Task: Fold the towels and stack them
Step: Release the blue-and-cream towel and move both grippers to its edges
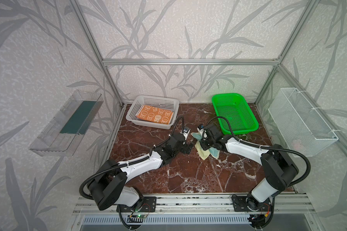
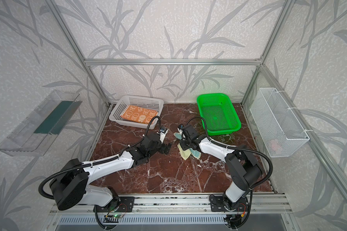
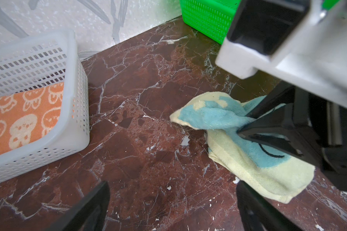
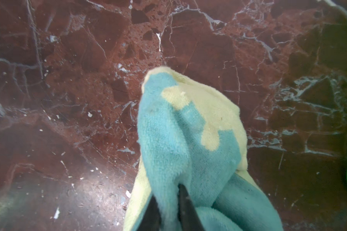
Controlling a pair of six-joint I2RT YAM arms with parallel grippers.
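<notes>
A pale yellow towel with light-blue patches lies crumpled mid-table, and it shows in the wrist views too. My right gripper is shut on a raised blue fold of it, cloth pinched between the two black fingers. Just left of that towel, my left gripper hovers low over bare marble. It is open wide and holds nothing. An orange towel with cream rabbit faces lies folded in the white basket. No salmon-pink towel is clearly visible.
A green basket stands empty at the back right, close behind my right wrist. A white wire basket hangs on the right wall, something pink faint inside. A clear shelf hangs on the left wall.
</notes>
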